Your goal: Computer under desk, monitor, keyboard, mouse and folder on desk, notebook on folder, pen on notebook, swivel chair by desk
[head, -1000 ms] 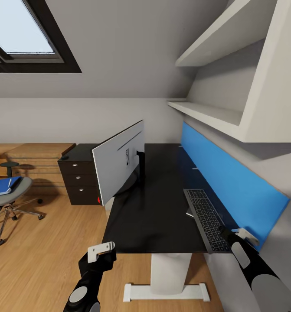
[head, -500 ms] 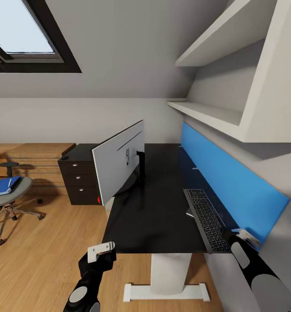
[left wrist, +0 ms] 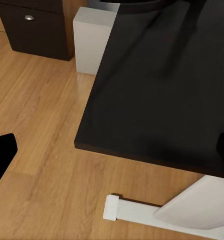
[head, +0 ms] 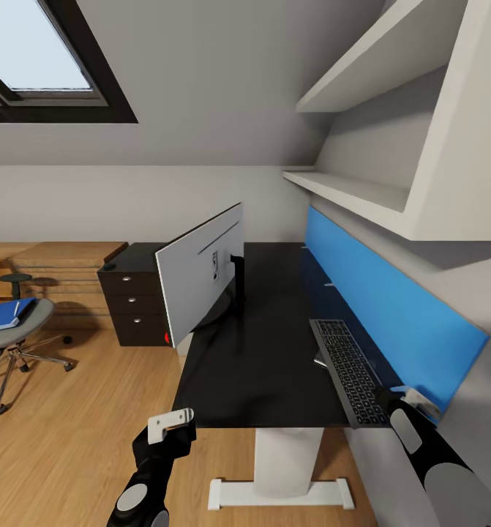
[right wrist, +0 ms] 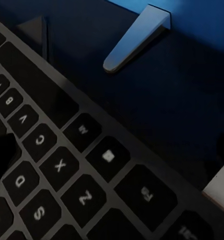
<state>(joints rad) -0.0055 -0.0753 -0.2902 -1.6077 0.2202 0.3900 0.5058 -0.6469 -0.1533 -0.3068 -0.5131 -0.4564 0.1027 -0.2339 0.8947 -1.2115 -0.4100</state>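
Two arms enter at the bottom of the head view. Left hand (head: pixel 170 422) hangs at lower left, just off the near edge of the counter (head: pixel 267 351), above the wood floor (head: pixel 77 424); forearm angled up from the bottom edge. Whether its fingers are spread or closed cannot be told. Right hand (head: pixel 406 399) sits at lower right, at the near end of the keyboard (head: pixel 350 369), forearm reaching in from the bottom-right corner. Right wrist view: keyboard keys (right wrist: pixel 61 165) very close, a pale panel bracket (right wrist: pixel 137 37) over the dark strip beside the blue back panel (right wrist: pixel 202 20). Grip state of this hand not readable either.

Keyboard lies on the counter right of centre, long side running along the blue back panel (head: pixel 391 307). Monitor (head: pixel 201 274) stands on the counter's left side, silver back toward the camera. Swivel chair (head: pixel 15 329) at the left edge, well apart from the counter, blue folder (head: pixel 7 313) on its seat. Black drawer unit (head: pixel 132 304) left of the monitor. Left wrist view: counter corner (left wrist: pixel 157 90), white pedestal foot (left wrist: pixel 142 212).
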